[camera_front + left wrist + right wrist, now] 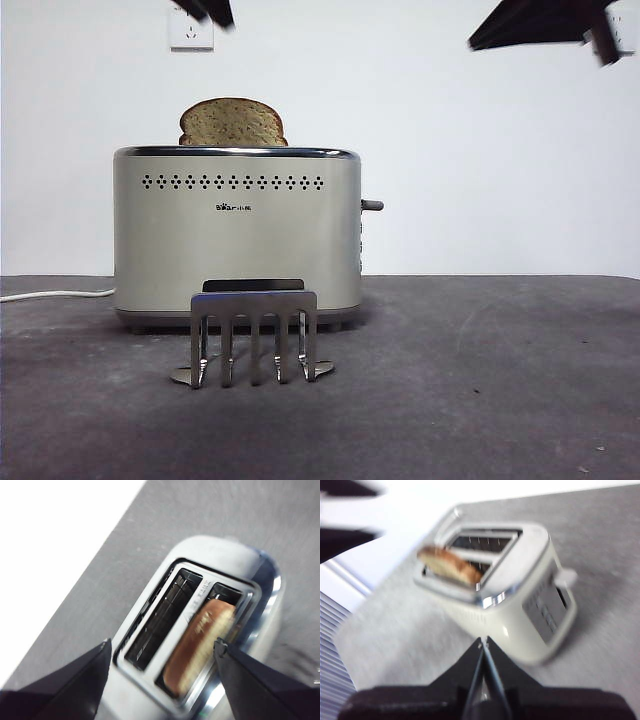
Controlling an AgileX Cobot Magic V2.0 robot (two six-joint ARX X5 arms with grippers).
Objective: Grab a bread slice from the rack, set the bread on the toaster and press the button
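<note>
Shiny metal rack [254,336]: nearest of all in the front view, standing upright on the dark grey table [480,400], just in front of the toaster's lower face; flat top bar with prongs pointing down; no bread in it.
Toaster [237,230]: cream body with a chrome top rim, directly behind the rack; a row of small dark holes and a small logo on the facing side; a lever knob sticks out at its right end in the front view.
Slice of bread [233,123]: standing in one of the toaster's two slots, its rounded, brown-crusted top rising above the chrome rim; both wrist views show the other slot bare.
Cable [55,294]: white, lying on the table to the left of the toaster in the front view, running off the picture's edge.
Wall socket [191,30]: white, on the white wall behind the toaster.
Left gripper [162,647]: above the toaster, looking down into the slots; jaws spread wide with nothing between them, clear of the bread.
Right gripper [483,641]: raised off to the toaster's lever end, apart from it; jaws pressed together, holding nothing.
Blur: both wrist views are smeared, so fine detail is lost.
</note>
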